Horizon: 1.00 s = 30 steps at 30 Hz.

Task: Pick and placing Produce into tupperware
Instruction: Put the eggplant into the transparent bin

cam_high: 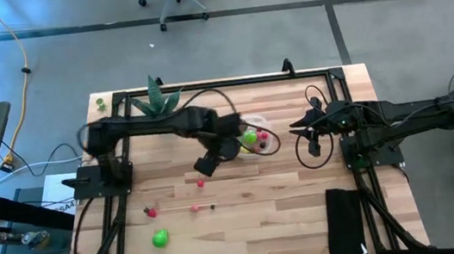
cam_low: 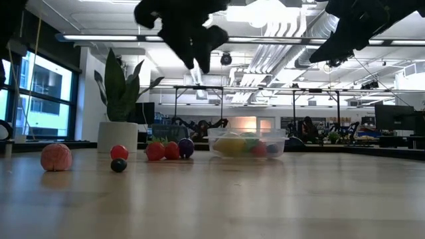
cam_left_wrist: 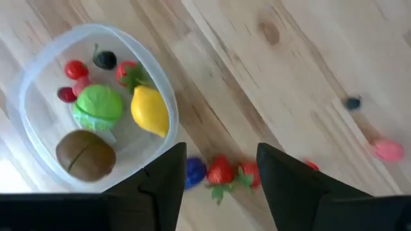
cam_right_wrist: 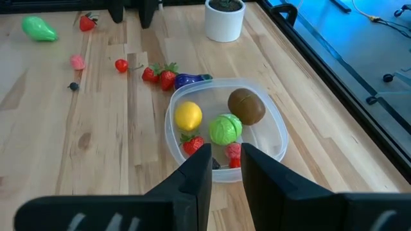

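Pink fruit [cam_low: 56, 157] nearest; left hand [cam_left_wrist: 218, 173] unclenched, empty, beside tupperware [cam_left_wrist: 38, 70] rim.

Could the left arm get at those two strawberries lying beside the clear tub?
Probably yes. The left end effector hangs just above the strawberries, its fingers apart with nothing between them. The strawberries lie on bare wood outside the tub; only a purple piece beside them crowds one side.

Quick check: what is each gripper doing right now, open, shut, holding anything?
Left gripper: open, empty, above the strawberries beside the container.
Right gripper: slightly open, holding nothing.
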### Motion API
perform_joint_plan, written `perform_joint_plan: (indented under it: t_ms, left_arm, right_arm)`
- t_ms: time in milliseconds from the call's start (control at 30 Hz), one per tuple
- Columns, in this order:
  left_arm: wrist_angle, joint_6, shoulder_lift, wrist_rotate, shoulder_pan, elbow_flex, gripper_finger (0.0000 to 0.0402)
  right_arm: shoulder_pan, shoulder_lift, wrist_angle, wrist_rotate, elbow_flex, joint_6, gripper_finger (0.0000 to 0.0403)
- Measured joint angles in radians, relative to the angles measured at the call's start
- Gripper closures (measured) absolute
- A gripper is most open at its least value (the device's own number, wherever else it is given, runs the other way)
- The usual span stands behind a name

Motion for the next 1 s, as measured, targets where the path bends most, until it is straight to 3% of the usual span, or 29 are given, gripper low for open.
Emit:
perform_joint_plan:
  t_ms: [133, 300, 633, 833, 1000]
  left_arm:
    - [0.201, 0.040, -0.136, 0.008, 0.032, -0.242, 0.0228]
    - [0.313, 0.097, -0.201, 0.016, 0.095, -0.406, 0.0228]
    - [0.396, 0.470, -0.196, 0.026, 0.217, -0.547, 0.0228]
    - [0.470, 0.789, -0.196, 0.032, 0.236, -0.577, 0.0228]
    - [0.507, 0.955, -0.196, 0.051, 0.235, -0.592, 0.0228]
  right_arm:
    - [0.000, 0.000, 0.000, 0.000, 0.000, 0.000, 0.0329]
    - [0.000, 0.000, 0.000, 0.000, 0.000, 0.000, 0.0329]
    - [0.000, 0.000, -0.001, 0.000, 0.000, 0.000, 0.0329]
    - [0.000, 0.000, 0.000, 0.000, 0.000, 0.000, 0.0329]
    - [0.000, 0.000, 0.000, 0.000, 0.000, 0.000, 0.0329]
